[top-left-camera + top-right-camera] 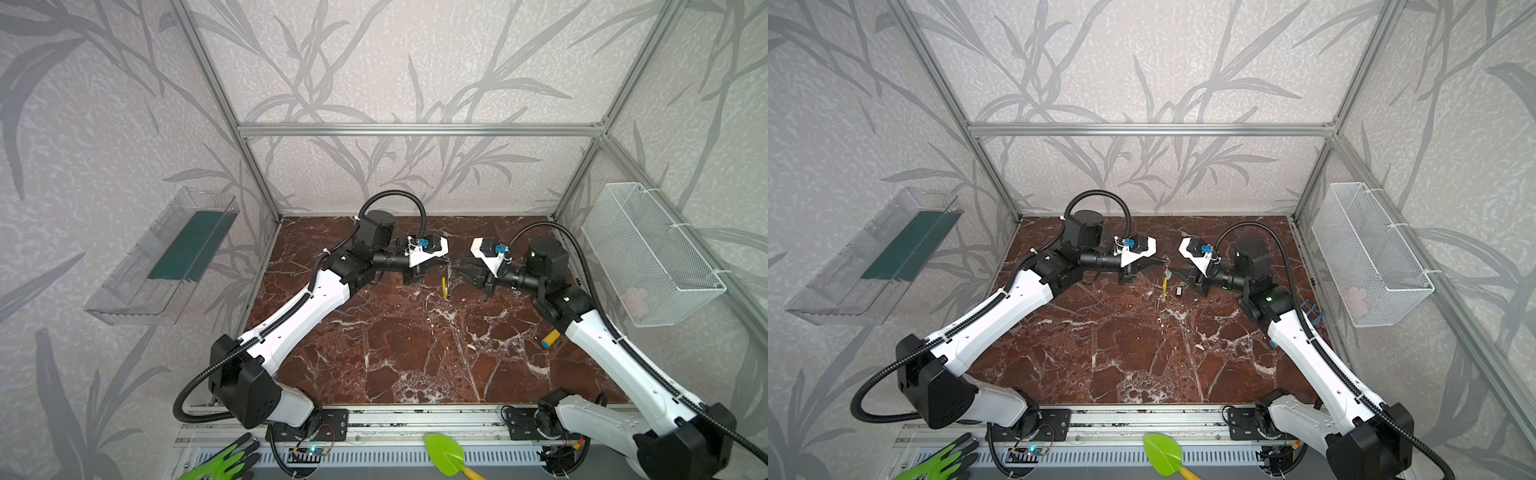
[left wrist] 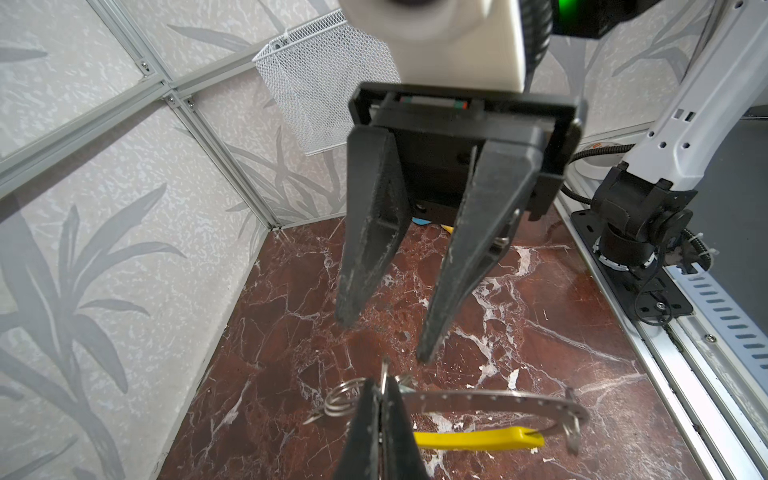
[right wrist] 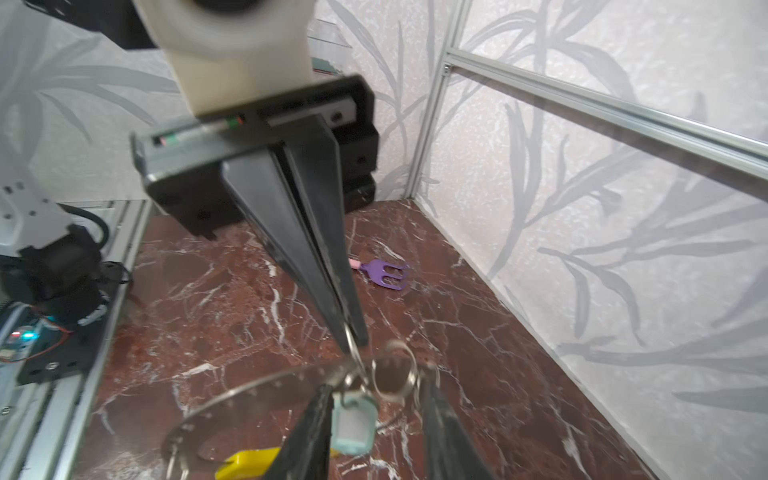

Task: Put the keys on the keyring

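Beyond the parted fingers of the right pincer [image 2: 384,338], the keys [image 3: 353,424] are being left ungripped on the keyring [image 2: 490,401], itself being pinched by the closed left pincer [image 2: 381,388]; if unthreaded, they are likely being dropped.

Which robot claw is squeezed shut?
The left gripper: its jaws are pinched together on the keyring. The right gripper, facing it, has its jaws spread apart.
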Robot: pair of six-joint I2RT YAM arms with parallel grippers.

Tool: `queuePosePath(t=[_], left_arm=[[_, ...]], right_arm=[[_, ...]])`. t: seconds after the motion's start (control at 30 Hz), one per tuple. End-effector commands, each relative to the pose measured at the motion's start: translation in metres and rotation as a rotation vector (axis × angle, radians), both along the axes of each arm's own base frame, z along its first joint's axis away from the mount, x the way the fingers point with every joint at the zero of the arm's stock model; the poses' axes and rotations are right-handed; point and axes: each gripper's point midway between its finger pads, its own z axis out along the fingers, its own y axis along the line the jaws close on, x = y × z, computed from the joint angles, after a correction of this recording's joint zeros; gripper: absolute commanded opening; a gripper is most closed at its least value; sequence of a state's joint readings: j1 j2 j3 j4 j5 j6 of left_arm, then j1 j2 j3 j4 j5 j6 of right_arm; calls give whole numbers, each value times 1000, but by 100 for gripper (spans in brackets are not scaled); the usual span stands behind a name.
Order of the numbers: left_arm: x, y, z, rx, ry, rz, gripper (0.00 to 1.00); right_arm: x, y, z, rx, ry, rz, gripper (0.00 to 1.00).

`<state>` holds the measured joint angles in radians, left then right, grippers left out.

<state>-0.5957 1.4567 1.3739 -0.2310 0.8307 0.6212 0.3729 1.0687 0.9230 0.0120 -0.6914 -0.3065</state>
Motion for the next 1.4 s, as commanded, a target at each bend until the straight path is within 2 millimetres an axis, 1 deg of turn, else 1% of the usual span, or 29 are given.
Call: queuePosePath(t=[0.0, 0.07, 0.13, 0.4, 0.53, 0.67, 0.8, 0.87, 1.0, 1.07, 1.13, 1.23, 1.37], left_arm=[[-1, -2, 18, -61, -38, -3, 0], [-1, -2, 19, -68, -41, -6, 0], [0, -3, 20, -78, -40, -4, 0], [2, -5, 25, -103, -43, -4, 0], [3, -5, 25, -111, -43, 0, 0], [3, -6, 24, -111, -42, 4, 0], [4, -6, 24, -115, -41, 6, 0], [4, -6, 24, -114, -38, 6, 0], [6, -4, 21, -103, -39, 18, 0], [6, -4, 21, -100, -39, 22, 0], [6, -3, 19, -97, -36, 25, 0], [8, -2, 18, -95, -33, 31, 0], [8, 0, 15, -92, -24, 37, 0]], right_arm=[[8, -11, 4, 67, -27, -78, 41], [6, -11, -9, 63, 3, -76, 42], [6, -9, -15, 78, 20, -66, 42], [4, 10, -10, 139, 52, 24, 45], [1, 18, -8, 163, 73, 78, 51], [1, 24, -8, 157, 70, 83, 52], [8, 26, -5, 155, 56, 44, 52], [14, 25, -5, 149, 53, 3, 50], [20, 18, -6, 124, 34, -59, 38], [19, 16, -7, 117, 23, -73, 33], [17, 13, -10, 91, 12, -80, 24], [17, 7, -12, 59, -6, -111, 15], [18, -1, -9, 34, -51, -155, 9]])
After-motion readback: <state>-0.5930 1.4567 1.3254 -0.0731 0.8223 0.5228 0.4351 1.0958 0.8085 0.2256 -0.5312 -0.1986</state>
